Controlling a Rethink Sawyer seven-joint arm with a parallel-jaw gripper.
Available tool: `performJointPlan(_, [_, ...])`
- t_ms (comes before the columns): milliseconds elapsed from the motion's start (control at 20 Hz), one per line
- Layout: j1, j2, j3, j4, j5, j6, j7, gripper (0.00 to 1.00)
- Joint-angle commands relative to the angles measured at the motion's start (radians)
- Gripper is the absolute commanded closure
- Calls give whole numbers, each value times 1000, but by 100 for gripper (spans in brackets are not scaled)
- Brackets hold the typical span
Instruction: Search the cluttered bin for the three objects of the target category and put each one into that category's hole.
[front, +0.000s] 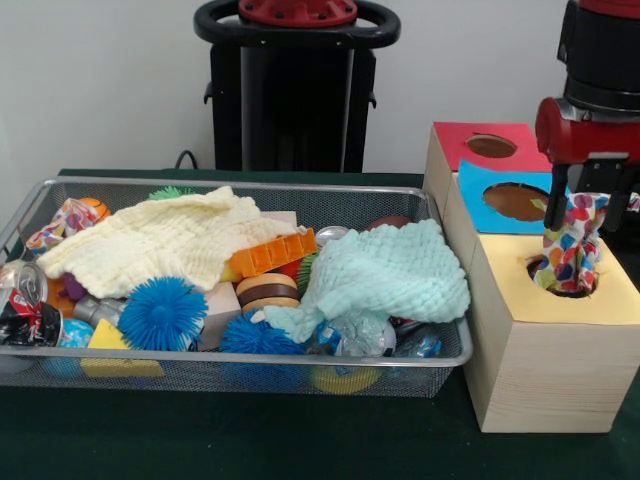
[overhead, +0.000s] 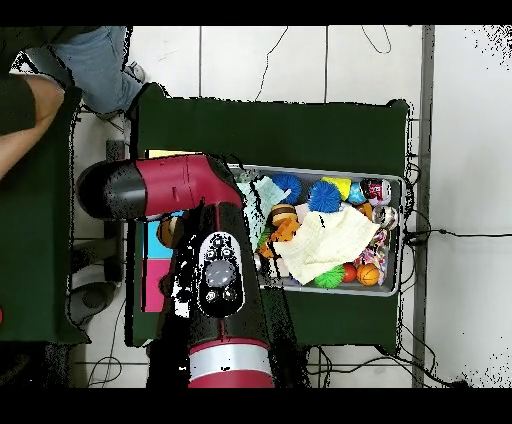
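My gripper (front: 584, 208) hangs over the round hole (front: 590, 291) in the top of the yellow-topped wooden box (front: 560, 330) at the right. It is shut on a cloth with a bright multicoloured pattern (front: 572, 245). The cloth hangs straight down and its lower end is inside the hole. To the left stands the wire mesh bin (front: 240, 356), full of clutter. A cream cloth (front: 170, 240) and a mint-green cloth (front: 385, 270) lie on top of the pile. In the overhead view the arm (overhead: 215, 270) covers the gripper and the boxes' holes.
Behind the yellow box stand a blue-topped box (front: 478, 180) and a red-topped one (front: 455, 135), each with a hole. The bin also holds blue spiky balls (front: 162, 313), an orange toy (front: 270, 252) and a crushed can (front: 25, 300). A person's arm (overhead: 30, 110) shows at the overhead view's edge.
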Motion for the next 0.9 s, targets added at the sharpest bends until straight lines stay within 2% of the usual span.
performJointPlan(50, [-29,29,69,85,10,59,42,0])
performJointPlan(400, [-23,75,71,72,-1,-22,62,0])
performJointPlan(500, [-21,84,69,48,1,-5,63,0])
performJointPlan(900, [-19,69,61,51,-2,15,55,0])
